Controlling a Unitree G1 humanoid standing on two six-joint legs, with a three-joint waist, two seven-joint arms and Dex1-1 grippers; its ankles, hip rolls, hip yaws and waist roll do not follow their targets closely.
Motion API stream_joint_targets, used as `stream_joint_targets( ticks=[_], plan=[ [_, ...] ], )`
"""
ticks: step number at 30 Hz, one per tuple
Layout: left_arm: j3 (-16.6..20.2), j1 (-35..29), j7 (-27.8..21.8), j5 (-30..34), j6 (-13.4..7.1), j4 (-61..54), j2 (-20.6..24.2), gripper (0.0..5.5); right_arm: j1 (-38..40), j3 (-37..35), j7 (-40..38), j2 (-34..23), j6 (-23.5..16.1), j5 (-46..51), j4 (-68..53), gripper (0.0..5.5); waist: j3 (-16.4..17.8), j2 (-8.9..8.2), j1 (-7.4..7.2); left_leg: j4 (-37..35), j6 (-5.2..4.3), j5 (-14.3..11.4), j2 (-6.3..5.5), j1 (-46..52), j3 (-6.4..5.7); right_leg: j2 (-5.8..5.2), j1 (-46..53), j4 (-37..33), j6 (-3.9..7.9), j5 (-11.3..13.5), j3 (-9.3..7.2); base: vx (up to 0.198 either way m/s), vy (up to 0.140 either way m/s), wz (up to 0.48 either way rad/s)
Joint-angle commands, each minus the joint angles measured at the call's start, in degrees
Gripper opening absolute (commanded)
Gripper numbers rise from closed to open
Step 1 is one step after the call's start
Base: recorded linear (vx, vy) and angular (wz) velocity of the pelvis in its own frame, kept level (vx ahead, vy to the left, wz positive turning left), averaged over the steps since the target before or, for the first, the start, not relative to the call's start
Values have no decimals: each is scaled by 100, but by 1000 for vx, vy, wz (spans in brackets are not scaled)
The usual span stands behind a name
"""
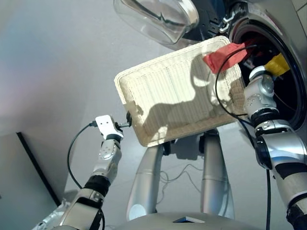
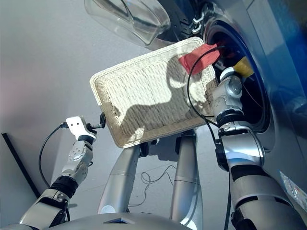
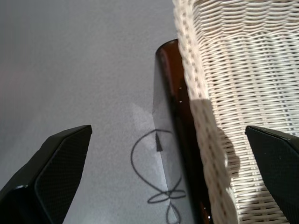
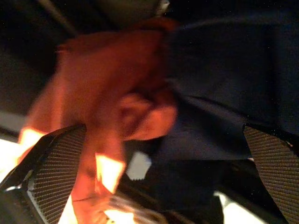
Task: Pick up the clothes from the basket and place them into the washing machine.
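Two grippers work apart: the right gripper [image 4: 154,154], fingers spread, reaches into the washing machine [image 1: 268,43] porthole where a coral-red garment [image 1: 223,56] hangs over the rim beside navy cloth [image 4: 224,79], while the left gripper [image 3: 173,172], also spread, straddles the bare basket [image 1: 144,110] edge.

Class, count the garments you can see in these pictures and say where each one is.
2. A coral-red garment lies across the washing machine's porthole edge, over the basket's corner. A navy garment sits beside it inside the drum. More may be hidden there.
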Motion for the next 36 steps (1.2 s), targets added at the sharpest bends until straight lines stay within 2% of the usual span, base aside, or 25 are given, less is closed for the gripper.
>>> stream_joint_targets(
  ticks=[1,5,9,17,18,19,21,25,29,33,36],
  plan=[
    [298,199,92,-5,-186,-226,392,550,-285,16,-57,-135,-235,114,-2,550,-120,-62,170,-388,-11,140,-75,-96,-189,137,255,-174,-206,-297,-478,0,0,0],
    [350,211,134,-63,-214,-312,477,550,-692,-30,-141,-249,-214,345,370,550,-89,-67,276,-281,6,134,-142,-322,-255,129,42,5,-224,-358,-501,0,0,0],
    [372,146,220,-66,-172,-311,557,550,-1158,10,-221,-359,-74,534,863,550,-59,-37,381,-118,-2,112,-156,-529,-298,122,-182,257,-241,-444,-531,0,0,0],
    [359,8,358,-140,-132,-481,534,550,-1558,-28,-322,-270,-17,883,1102,550,107,133,462,167,-7,126,-220,-947,-365,124,-594,665,-266,-549,-578,-2,-2,22],
    [338,2,373,-133,-129,-476,517,550,-1575,-48,-349,-247,-37,932,1078,403,133,154,463,198,-15,135,-222,-975,-347,119,-637,707,-271,-553,-584,0,0,0],
    [323,-8,384,-132,-126,-463,522,550,-1581,-58,-396,-255,-68,937,1052,0,136,173,464,195,-18,135,-224,-988,-335,112,-666,724,-272,-563,-579,0,0,0],
    [291,-11,397,-119,-134,-455,519,550,-1581,-57,-470,-238,-147,929,913,0,146,229,470,196,-18,147,-224,-1003,-295,117,-731,785,-274,-571,-575,0,0,0],
    [276,73,397,-126,-168,-437,498,550,-1468,-230,-568,-278,-550,1020,98,0,110,333,461,222,-2,135,-225,-1000,-217,145,-798,841,-271,-552,-506,-1,27,-3],
    [328,147,386,-198,-227,-377,488,550,-1446,-434,-722,-635,-978,999,-679,0,53,424,420,207,16,105,-213,-897,-147,174,-780,872,-259,-547,-404,1,44,-75],
    [380,118,408,-190,-263,-279,410,550,-1335,-758,-1159,-1122,-1607,603,-1803,0,58,461,320,204,42,62,-194,-776,-85,195,-726,857,-239,-541,-325,-4,60,-71],
    [416,117,443,-132,-324,-185,319,550,-1068,-1360,-1533,-1306,-2356,414,-2643,0,38,484,226,210,68,37,-215,-693,-55,220,-685,884,-214,-560,-290,-2,28,-120]
  ],
)
